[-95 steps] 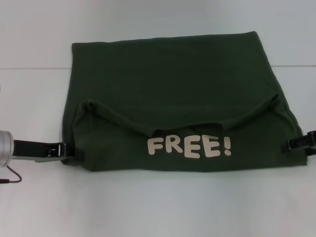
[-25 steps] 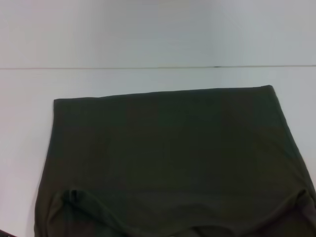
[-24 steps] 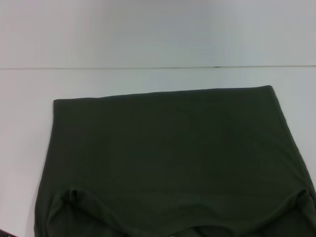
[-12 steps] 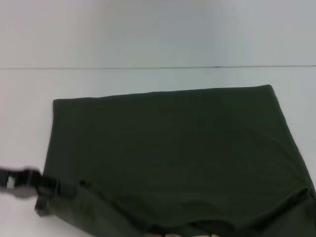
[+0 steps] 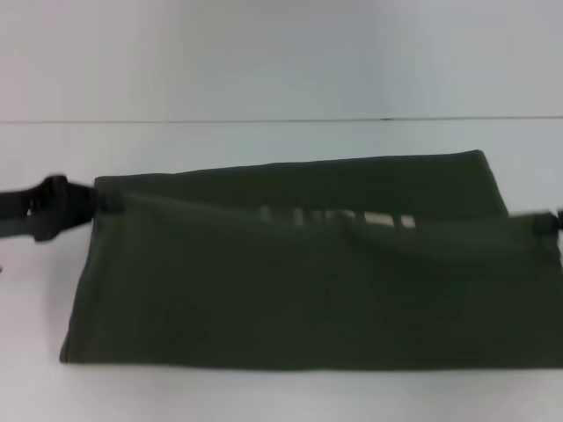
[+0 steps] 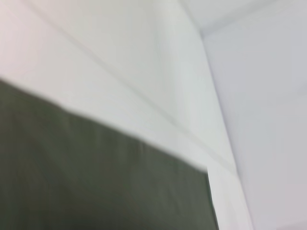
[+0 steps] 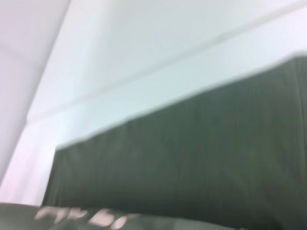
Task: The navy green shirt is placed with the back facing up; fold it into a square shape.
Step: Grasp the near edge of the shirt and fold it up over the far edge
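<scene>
The navy green shirt (image 5: pixel 299 290) lies centred on the white bench (image 5: pixel 264 79), its near half lifted and carried toward twelve o'clock. The left pincer (image 5: pixel 104 204) at nine o'clock and the right pincer (image 5: pixel 554 220) at three o'clock each pinch a corner. Uneven travel would likely skew the fold.

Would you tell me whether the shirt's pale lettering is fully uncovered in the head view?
No, a raised fold of the navy green shirt hides most of the lettering.
</scene>
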Tool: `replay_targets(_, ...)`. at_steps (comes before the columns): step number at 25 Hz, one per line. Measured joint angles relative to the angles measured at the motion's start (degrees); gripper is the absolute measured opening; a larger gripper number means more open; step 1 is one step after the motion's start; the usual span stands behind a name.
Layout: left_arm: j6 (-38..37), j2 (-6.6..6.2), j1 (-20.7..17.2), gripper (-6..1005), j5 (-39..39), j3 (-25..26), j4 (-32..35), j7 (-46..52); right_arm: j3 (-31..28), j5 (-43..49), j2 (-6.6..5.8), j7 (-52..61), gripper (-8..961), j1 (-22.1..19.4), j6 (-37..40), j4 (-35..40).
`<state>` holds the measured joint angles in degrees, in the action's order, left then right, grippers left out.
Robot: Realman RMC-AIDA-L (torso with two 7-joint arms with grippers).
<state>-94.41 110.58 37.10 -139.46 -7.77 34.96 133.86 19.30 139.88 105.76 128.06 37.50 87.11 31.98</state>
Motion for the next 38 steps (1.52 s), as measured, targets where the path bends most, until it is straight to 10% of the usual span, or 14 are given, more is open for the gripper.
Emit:
replay_targets(8, 15.3, 2.68, -1.1, 40, 9.2, -0.1, -4.8, -6.5, 0.7, -5.8, 4.93, -2.9, 124, 2.5, -14.9, -1.1)
replay_targets(38, 40.2, 9.79, 1.3, 79, 22.7, -0.5, -9.5, -23.1, 11.3, -20.4, 14.21, -19.6, 159, 8.0, -49.2, -5.8)
